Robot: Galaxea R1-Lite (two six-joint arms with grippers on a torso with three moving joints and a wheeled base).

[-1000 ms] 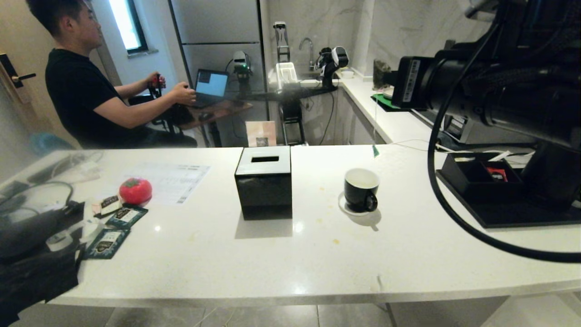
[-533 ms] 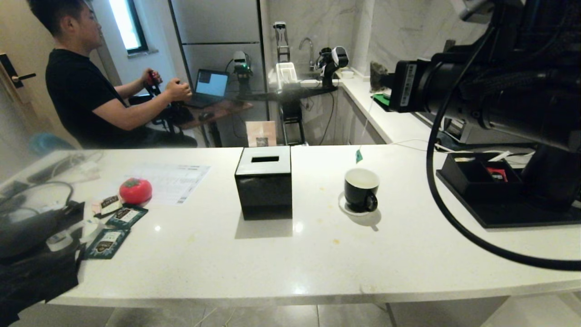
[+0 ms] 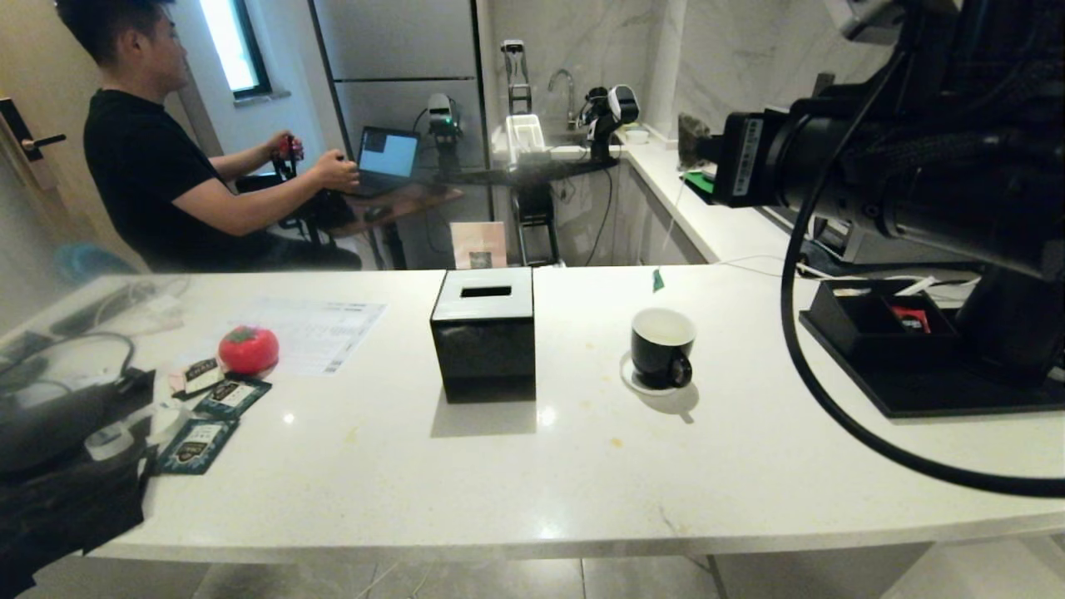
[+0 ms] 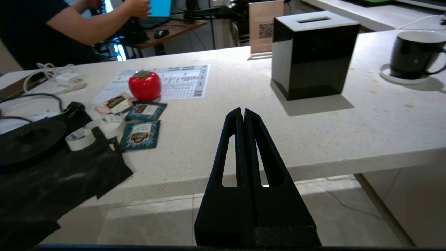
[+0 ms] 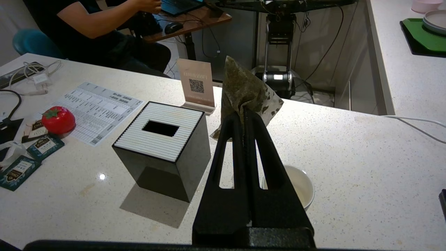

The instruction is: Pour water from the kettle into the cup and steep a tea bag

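My right gripper [image 5: 244, 112] is shut on a brownish pyramid tea bag [image 5: 245, 87], held high over the white counter. Its string hangs down to a green tag [image 3: 658, 280] just beyond the cup. The cup [image 3: 661, 345], black with a white inside, stands on a small white saucer [image 3: 630, 378]. In the right wrist view its rim [image 5: 301, 184] shows partly behind my fingers. The kettle [image 3: 1011, 324] stands on a black tray at the right, mostly hidden by my right arm. My left gripper [image 4: 243, 111] is shut and empty, raised at the counter's front edge.
A glossy black slotted box [image 3: 484, 333] stands left of the cup. A red tomato-shaped thing [image 3: 248, 348], tea packets [image 3: 216, 412] and a printed sheet [image 3: 320, 329] lie at the left. The black tray [image 3: 882, 349] fills the right. A person sits at a desk behind.
The right arm has shifted slightly left, and the hanging green tag has swung left to beyond the cup. The cup and the box have not moved.
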